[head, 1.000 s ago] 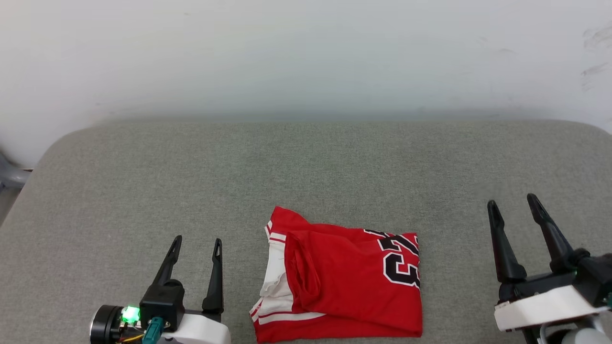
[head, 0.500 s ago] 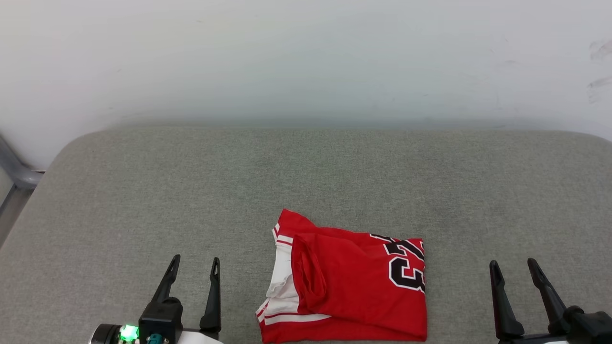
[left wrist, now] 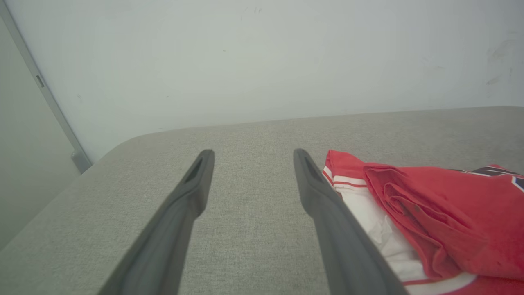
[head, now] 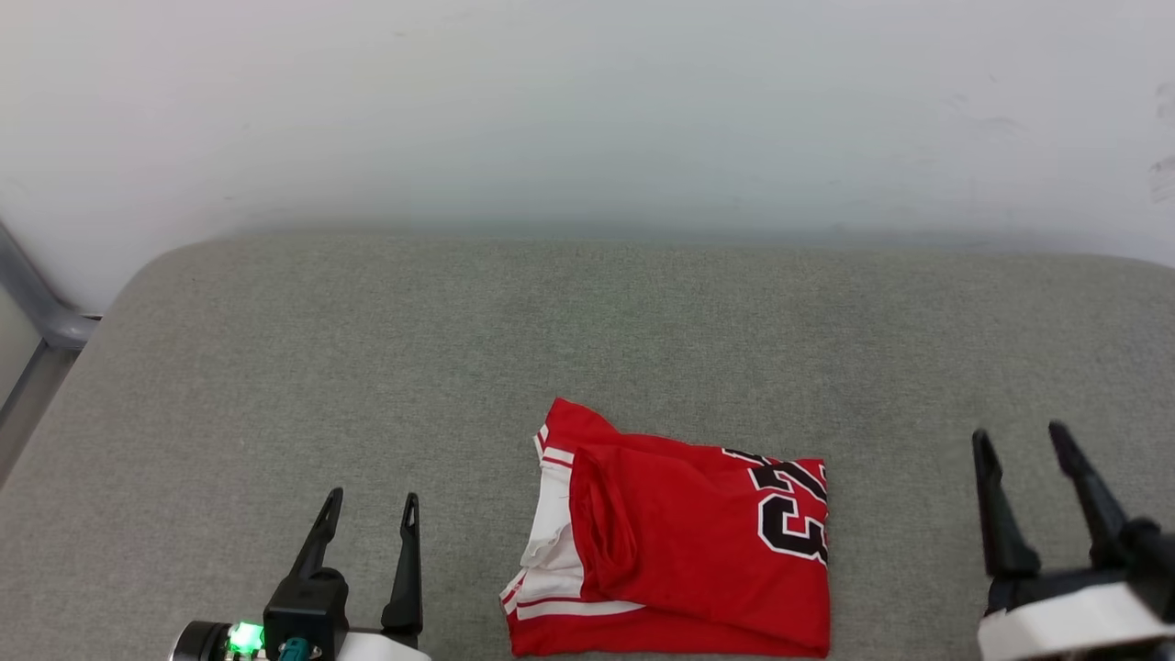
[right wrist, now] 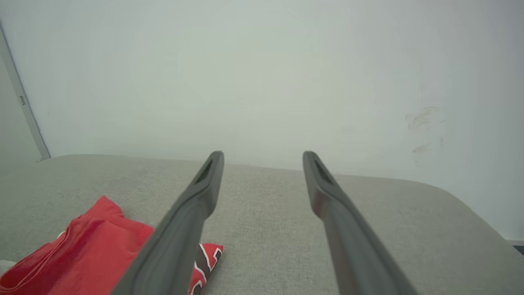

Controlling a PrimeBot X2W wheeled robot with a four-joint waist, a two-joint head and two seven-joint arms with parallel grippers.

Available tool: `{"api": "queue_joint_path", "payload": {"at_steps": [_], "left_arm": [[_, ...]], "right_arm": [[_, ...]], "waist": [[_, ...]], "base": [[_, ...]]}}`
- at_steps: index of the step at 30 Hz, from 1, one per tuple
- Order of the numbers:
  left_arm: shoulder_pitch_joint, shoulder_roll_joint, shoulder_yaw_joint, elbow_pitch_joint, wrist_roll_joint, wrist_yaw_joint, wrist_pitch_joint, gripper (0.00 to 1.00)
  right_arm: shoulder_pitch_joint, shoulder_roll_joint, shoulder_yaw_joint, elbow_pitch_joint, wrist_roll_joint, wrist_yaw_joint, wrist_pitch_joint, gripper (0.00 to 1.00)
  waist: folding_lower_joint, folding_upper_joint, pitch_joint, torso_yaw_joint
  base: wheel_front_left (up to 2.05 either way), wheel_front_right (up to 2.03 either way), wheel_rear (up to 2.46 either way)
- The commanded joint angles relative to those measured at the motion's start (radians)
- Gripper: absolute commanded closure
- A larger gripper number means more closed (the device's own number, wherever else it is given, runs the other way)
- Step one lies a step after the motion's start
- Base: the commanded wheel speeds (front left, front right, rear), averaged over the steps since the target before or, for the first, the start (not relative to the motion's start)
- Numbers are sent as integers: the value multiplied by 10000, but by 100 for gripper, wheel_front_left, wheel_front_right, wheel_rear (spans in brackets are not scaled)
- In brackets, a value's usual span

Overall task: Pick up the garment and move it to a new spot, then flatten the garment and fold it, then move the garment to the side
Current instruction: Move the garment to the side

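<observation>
The garment (head: 679,542), a red jersey with a white sleeve, striped trim and a black "23", lies folded into a compact rectangle on the grey cushion (head: 551,330), near its front edge. My left gripper (head: 370,498) stands open to the garment's left, a short gap away, nothing between its fingers. To the garment's right, further off, my right gripper (head: 1019,431) is open and empty too. The left wrist view shows the garment (left wrist: 442,213) just right of the open left gripper (left wrist: 249,151). The garment (right wrist: 94,246) lies low left of the right gripper (right wrist: 262,153) in the right wrist view.
A pale wall (head: 587,110) rises directly behind the cushion. A grey metal frame bar (head: 37,303) stands off the cushion's left end. The cushion's corners are rounded, and bare fabric stretches behind and on both sides of the garment.
The whole head view has shifted, so the camera moved. Against the garment, the right gripper dropped low and then rose again; the left gripper sank toward the bottom edge. The garment lies unchanged.
</observation>
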Motion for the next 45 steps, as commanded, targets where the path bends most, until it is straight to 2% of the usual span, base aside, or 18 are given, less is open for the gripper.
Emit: {"api": "queue_joint_path", "payload": {"at_steps": [1,5,11,12,18,23,27,33,38,42,43,44,45], "left_arm": [[-136,8,-17,17,45,-22,-22,0],[-287,9,-46,15,82,-65,-22,0],[-508,-25,-42,-43,49,-28,-22,0],[-508,-25,-42,-43,49,-28,-22,0],[-759,-112,-77,-110,-6,2,-22,0],[-1090,-206,-219,-89,-41,-65,-22,0],[-1419,-272,-319,-42,-66,-96,-22,0],[-1767,-333,-432,-39,-121,-77,-22,0],[-1960,-381,-543,61,-159,-71,-22,0],[-1998,-408,-598,114,-163,-17,-22,0],[-1992,-413,-593,120,-169,-14,-22,0],[-1969,-412,-583,131,-173,-1,-22,0],[-1930,-417,-570,137,-172,10,-22,0]], "right_arm": [[-525,-369,114,120,225,-8,-26,0],[-1629,-1389,1159,405,1141,-8,1359,0],[-2756,-2819,3092,231,3365,-7,5235,0],[-2756,-2819,3092,231,3365,-7,5235,0],[-3139,-3717,3940,99,5471,-8,8893,0],[-3232,-3654,3524,566,6506,-7,10624,0],[-3368,-3358,3222,929,6738,-7,11190,0],[-3745,-2714,3194,1716,6418,-7,11253,0],[-3694,-2160,3483,2668,6280,-8,11003,0],[-3579,-1986,3815,2842,6316,-7,10575,0],[-3589,-2040,3890,2827,6298,-7,10431,53],[-3644,-2092,3891,2808,6315,-7,10223,94],[-3729,-2159,3912,2787,6321,-7,10054,100]], "waist": [[1,0,24,25],[1,0,124,104],[1,0,500,264],[1,0,500,264],[1,0,1016,470],[1,0,1482,757],[1,0,1867,1033],[1,0,2375,1306],[1,0,2513,1441],[1,0,2486,1490],[1,0,2466,1483],[1,0,2428,1463],[1,0,2381,1436]], "base": [[0,0,0],[0,0,0],[0,0,0],[0,0,0],[0,0,0],[0,0,0],[0,0,0],[0,0,0],[0,0,0],[0,0,0],[0,0,0],[0,0,0],[0,0,0]]}}
